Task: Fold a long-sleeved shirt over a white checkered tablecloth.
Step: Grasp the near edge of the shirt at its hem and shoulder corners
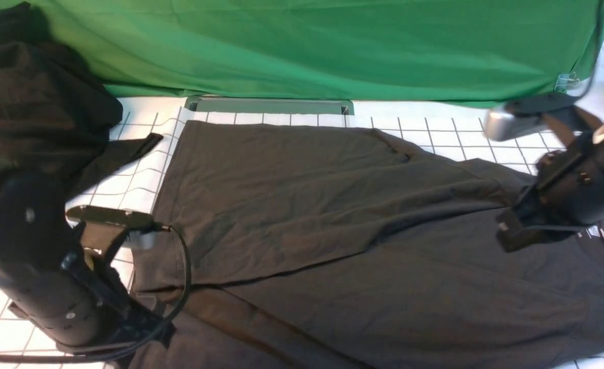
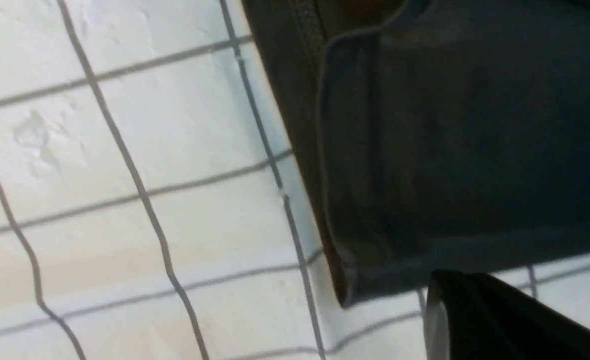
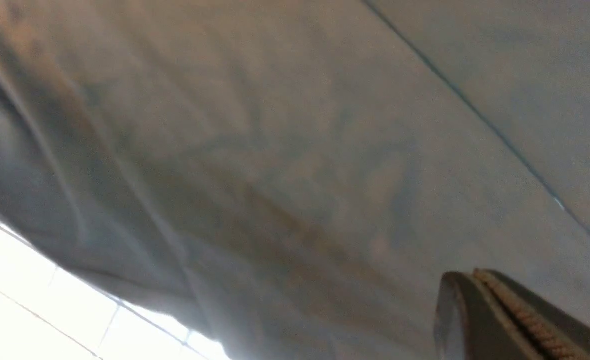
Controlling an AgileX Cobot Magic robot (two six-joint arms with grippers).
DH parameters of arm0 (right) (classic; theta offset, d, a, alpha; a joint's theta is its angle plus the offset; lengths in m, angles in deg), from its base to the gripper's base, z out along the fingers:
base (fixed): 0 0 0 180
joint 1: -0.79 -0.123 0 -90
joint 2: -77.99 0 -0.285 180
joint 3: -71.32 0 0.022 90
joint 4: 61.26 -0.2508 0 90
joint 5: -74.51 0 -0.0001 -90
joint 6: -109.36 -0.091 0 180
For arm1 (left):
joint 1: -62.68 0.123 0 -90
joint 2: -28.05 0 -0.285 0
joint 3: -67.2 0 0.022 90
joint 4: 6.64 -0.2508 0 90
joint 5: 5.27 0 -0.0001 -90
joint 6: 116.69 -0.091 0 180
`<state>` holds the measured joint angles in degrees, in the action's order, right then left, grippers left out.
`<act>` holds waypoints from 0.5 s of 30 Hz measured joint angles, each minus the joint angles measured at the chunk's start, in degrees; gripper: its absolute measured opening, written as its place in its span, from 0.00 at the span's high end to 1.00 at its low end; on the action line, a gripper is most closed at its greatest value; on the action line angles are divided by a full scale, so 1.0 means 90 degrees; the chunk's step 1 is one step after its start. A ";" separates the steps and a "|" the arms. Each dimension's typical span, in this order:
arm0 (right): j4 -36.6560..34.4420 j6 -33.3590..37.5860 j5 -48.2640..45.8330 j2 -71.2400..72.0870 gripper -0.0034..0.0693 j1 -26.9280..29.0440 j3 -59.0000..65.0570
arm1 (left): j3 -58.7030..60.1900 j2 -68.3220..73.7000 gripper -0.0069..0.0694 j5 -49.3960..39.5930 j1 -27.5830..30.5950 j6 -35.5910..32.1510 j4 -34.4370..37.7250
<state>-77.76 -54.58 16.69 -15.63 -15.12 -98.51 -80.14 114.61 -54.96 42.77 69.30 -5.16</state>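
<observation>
I see the long-sleeved shirt (image 1: pixel 332 230) spread over the white checkered tablecloth (image 1: pixel 138 187), from centre to four o'clock. A shallow grey tray (image 1: pixel 268 105) sits at twelve o'clock, and I cannot make out its contents. The right gripper (image 1: pixel 509 236), at three o'clock, is over the shirt. Only its wrist view shows the jaws pressed together. For the left gripper (image 1: pixel 150 328), at seven o'clock, I cannot tell how the jaws stand.

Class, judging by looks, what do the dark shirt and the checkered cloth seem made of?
Long-sleeved shirt: soft matte fabric, likely knit; it wrinkles and has stitched hems. White checkered tablecloth: probably glossy plastic-coated sheet; it reflects light, with faint dimples.
</observation>
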 joint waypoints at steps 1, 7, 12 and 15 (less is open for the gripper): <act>0.0000 0.0000 0.0071 0.0000 0.96 -0.0084 0.0000 | 0.0056 0.0028 0.82 0.0240 0.0000 0.0000 -0.0043; -0.0014 0.0013 0.0214 0.0000 0.96 -0.0374 0.0000 | 0.0132 0.0632 0.44 0.1584 0.0000 0.0031 -0.0424; -0.0014 0.0013 0.0214 0.0000 0.96 -0.0379 0.0000 | 0.0132 0.1115 0.21 0.2006 0.0000 0.0043 -0.0440; -0.0014 0.0006 0.0214 0.0000 0.96 -0.0379 0.0000 | 0.0132 0.1320 0.21 0.2012 0.0000 -0.0027 -0.0440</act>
<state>-77.89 -54.52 18.61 -15.63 -18.54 -98.51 -78.95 126.49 -36.86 42.77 69.05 -9.12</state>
